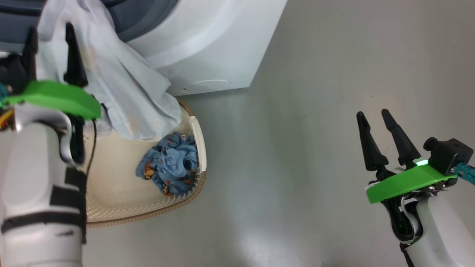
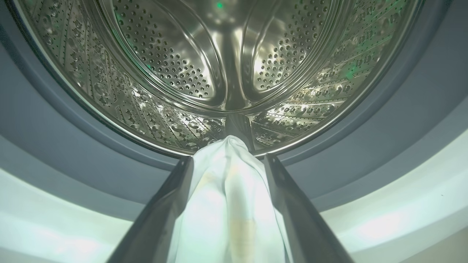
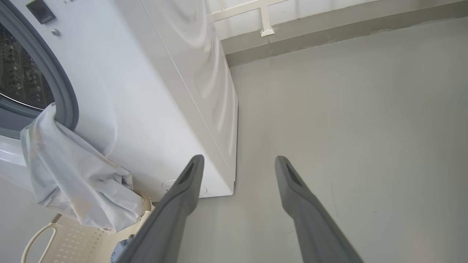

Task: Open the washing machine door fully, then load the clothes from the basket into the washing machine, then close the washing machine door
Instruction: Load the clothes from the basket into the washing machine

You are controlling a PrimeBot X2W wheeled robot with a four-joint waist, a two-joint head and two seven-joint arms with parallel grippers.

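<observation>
The left gripper (image 2: 228, 159) stands wide at the drum (image 2: 175, 62), the pale garment (image 1: 122, 85) loose between its jaws and trailing over the lip of the washer (image 1: 207, 40) down to the basket (image 1: 111, 207), so I'd pinch it lower and push it deep inside; the right gripper (image 1: 373, 113) is wide, empty.

The left gripper (image 1: 51, 31) points up, its two fingers (image 1: 74, 59) spread wide apart; its white arm (image 1: 37, 178) sits just below it; the right gripper (image 1: 374, 115) points up too, wide apart, holding nothing.
</observation>
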